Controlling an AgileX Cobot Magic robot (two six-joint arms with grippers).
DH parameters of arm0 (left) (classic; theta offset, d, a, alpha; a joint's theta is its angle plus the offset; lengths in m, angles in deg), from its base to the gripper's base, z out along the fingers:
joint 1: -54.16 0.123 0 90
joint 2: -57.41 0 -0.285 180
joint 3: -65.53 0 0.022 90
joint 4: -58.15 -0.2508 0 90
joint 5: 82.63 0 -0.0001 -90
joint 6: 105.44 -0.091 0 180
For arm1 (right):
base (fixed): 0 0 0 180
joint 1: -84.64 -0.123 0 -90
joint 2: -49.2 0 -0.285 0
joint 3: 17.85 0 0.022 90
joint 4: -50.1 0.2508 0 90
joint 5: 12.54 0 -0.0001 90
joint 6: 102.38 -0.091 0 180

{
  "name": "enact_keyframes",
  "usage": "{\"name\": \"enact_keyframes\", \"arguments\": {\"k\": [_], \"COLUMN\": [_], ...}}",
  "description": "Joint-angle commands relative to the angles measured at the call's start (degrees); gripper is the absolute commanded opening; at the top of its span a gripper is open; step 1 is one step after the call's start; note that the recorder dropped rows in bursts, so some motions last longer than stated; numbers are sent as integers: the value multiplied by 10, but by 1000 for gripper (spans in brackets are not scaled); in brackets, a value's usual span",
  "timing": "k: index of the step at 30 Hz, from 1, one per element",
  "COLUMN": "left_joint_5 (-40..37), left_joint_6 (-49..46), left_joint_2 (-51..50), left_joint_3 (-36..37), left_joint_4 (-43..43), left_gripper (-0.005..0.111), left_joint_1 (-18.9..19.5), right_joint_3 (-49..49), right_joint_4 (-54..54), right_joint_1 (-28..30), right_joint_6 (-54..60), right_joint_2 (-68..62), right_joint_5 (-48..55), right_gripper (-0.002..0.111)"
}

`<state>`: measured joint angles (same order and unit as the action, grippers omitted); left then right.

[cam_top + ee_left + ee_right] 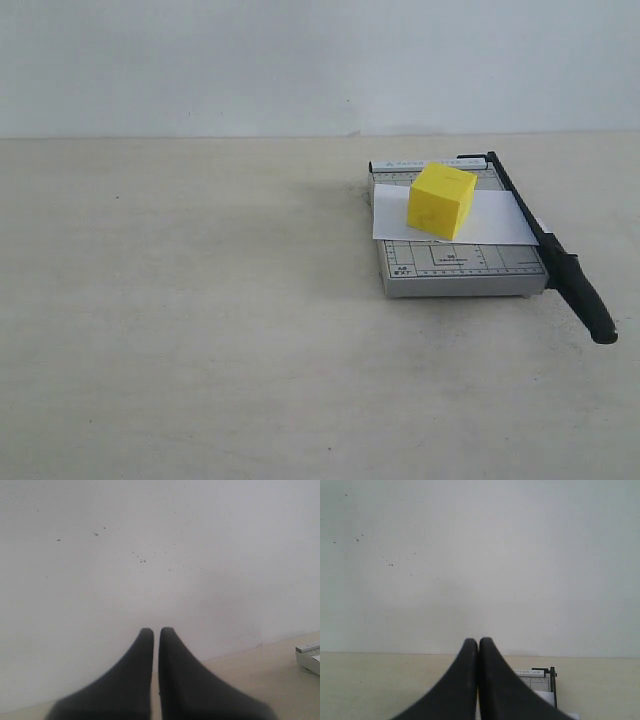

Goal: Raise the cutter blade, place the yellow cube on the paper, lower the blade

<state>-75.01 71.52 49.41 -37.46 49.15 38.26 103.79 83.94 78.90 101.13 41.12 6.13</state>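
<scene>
The yellow cube (441,200) rests on the white paper (500,222), which lies across the grey gridded trimmer base (455,272). The cutter blade (552,250) lies lowered along the base's right edge, its thick black handle sticking out toward the front right. Neither arm shows in the exterior view. My left gripper (156,630) is shut on nothing and faces the white wall, with a corner of the base (310,657) far to one side. My right gripper (478,641) is shut and empty, with the far end of the base (535,679) and the blade's hinge (552,676) behind its fingers.
The beige table (180,320) stretches left and in front of the trimmer. A white wall (300,60) stands behind the table's far edge.
</scene>
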Motion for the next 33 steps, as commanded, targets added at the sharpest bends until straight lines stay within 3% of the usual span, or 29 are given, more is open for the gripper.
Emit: {"name": "enact_keyframes", "arguments": {"k": [1,4,8,13,21,33], "left_joint_5": [-22,-119,-281,-289,-286,-286], "left_joint_6": [10,11,106,226,226,226], "left_joint_2": [2,2,2,2,2,2], "left_joint_3": [2,2,2,2,2,2], "left_joint_4": [2,2,3,-35,-35,-35], "left_gripper": [4,4,4,4,4,4], "left_joint_1": [3,3,3,3,3,3], "right_joint_3": [-1,-3,-44,-132,-189,-189], "right_joint_4": [1,1,0,-63,-89,-154], "right_joint_1": [-1,-1,-1,-1,-1,-1], "right_joint_6": [0,0,0,-27,-81,-159], "right_joint_2": [3,3,3,3,3,3], "right_joint_5": [-2,-2,-4,-56,-83,-82], "right_gripper": [0,0,0,0,0,0]}}
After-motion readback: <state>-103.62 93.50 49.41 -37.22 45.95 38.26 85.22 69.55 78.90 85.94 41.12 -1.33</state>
